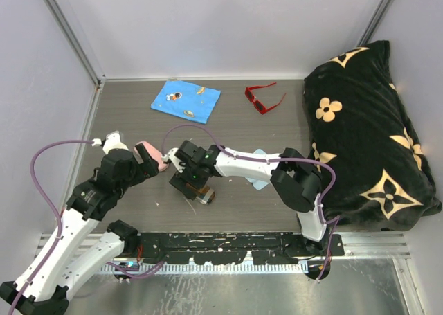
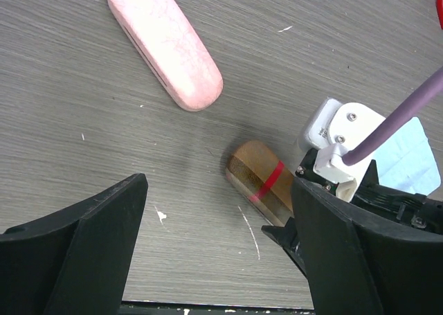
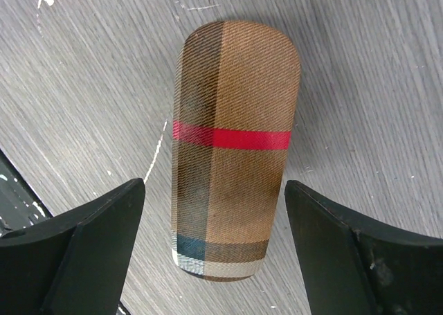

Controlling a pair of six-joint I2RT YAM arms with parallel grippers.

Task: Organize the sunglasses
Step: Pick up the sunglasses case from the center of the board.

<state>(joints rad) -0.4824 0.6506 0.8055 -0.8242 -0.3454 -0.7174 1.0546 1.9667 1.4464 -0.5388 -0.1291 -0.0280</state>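
Top view: left gripper (image 1: 143, 164) and right gripper (image 1: 185, 180), both spread and empty, are held over the table, the left high, the right low at centre; red sunglasses (image 1: 264, 98) are seen at the far edge. Left wrist: pink case (image 2: 165, 43) ahead. Right wrist: plaid case (image 3: 232, 149) straddled; closing on it is judged next.

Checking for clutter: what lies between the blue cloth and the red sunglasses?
Nothing. In the top view only bare table separates the blue cloth from the red sunglasses at the back.

Red sunglasses (image 1: 264, 97), pink case (image 2: 165, 43), brown plaid case (image 3: 232, 149) w/ red stripe, blue cloth (image 1: 185, 100), blk-gold floral cushion (image 1: 367, 142).
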